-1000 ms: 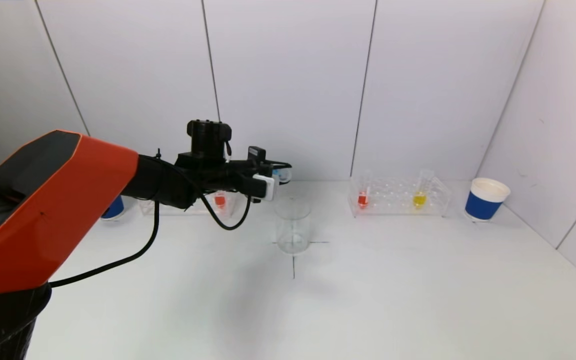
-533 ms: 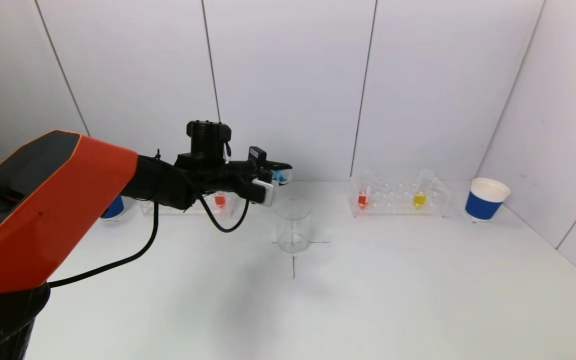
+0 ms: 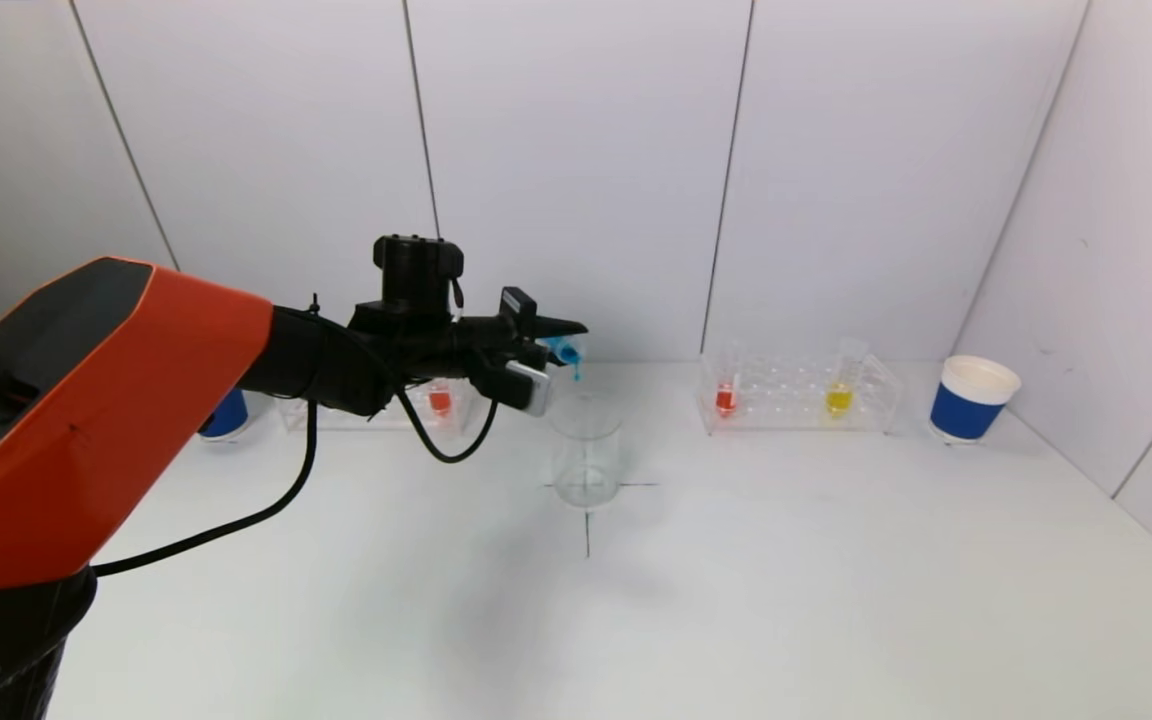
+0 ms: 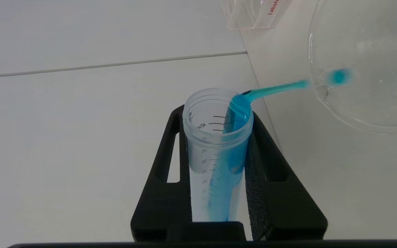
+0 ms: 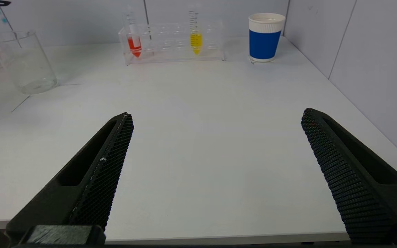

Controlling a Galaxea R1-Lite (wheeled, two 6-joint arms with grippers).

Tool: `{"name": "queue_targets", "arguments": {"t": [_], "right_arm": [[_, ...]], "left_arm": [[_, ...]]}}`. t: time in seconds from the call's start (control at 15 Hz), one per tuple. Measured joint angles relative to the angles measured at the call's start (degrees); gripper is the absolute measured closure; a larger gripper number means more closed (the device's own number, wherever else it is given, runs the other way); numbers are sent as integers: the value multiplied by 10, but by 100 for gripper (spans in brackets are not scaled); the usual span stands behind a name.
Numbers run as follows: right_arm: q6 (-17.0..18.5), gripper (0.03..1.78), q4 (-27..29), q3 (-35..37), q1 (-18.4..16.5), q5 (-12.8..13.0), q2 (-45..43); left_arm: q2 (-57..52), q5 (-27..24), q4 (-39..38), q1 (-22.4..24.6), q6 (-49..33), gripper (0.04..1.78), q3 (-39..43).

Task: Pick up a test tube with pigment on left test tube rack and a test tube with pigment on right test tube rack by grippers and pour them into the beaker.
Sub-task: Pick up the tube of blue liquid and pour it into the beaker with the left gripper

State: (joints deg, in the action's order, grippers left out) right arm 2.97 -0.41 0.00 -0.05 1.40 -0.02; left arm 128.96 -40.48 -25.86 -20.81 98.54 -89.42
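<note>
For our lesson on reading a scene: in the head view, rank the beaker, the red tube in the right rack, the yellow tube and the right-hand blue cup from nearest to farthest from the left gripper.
From the left gripper, shut on the blue tube:
1. Beaker, just below it.
2. Red tube, at the right rack's near end.
3. Yellow tube, further along that rack.
4. Blue cup, far right by the wall.

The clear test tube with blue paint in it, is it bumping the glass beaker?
Apart. In the head view the clear plastic test tube, clamped by the left gripper, hangs above the glass beaker; only a thin blue stream bridges the gap.
</note>
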Motion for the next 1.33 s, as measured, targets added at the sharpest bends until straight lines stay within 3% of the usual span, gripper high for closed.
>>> {"name": "queue_targets", "arguments": {"t": [1.33], "right_arm": [[0, 4, 0, 0, 0, 0, 0]], "left_arm": [[-2, 4, 8, 2, 88, 137, -21]]}}
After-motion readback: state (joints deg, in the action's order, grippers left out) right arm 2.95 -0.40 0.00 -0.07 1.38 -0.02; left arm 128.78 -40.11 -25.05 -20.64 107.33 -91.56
